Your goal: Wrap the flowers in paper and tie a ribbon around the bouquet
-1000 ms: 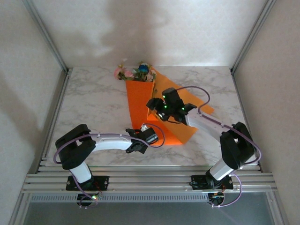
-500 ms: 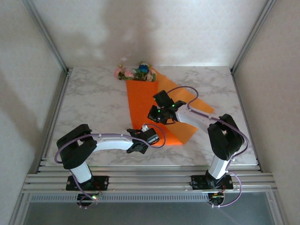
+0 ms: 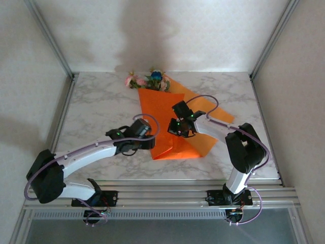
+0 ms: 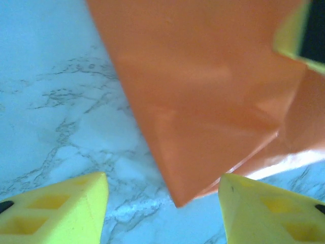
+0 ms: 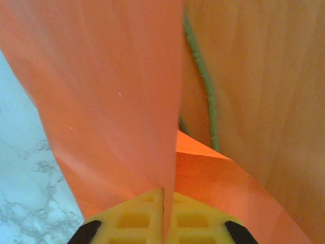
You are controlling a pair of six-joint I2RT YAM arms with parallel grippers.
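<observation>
Marble counter (image 3: 101, 107). Orange paper (image 3: 158, 108) lies mid-counter, partly folded over, with a point toward the near edge. Flowers (image 3: 150, 80) sit at its far end, blooms past the paper's top edge. Right end effector (image 5: 163, 219) is clamped on a raised fold of the paper. Left end effector (image 4: 162, 188) has its fingers apart over the paper's near corner, gripping nothing. One green stem (image 5: 205, 91) shows inside the fold.
</observation>
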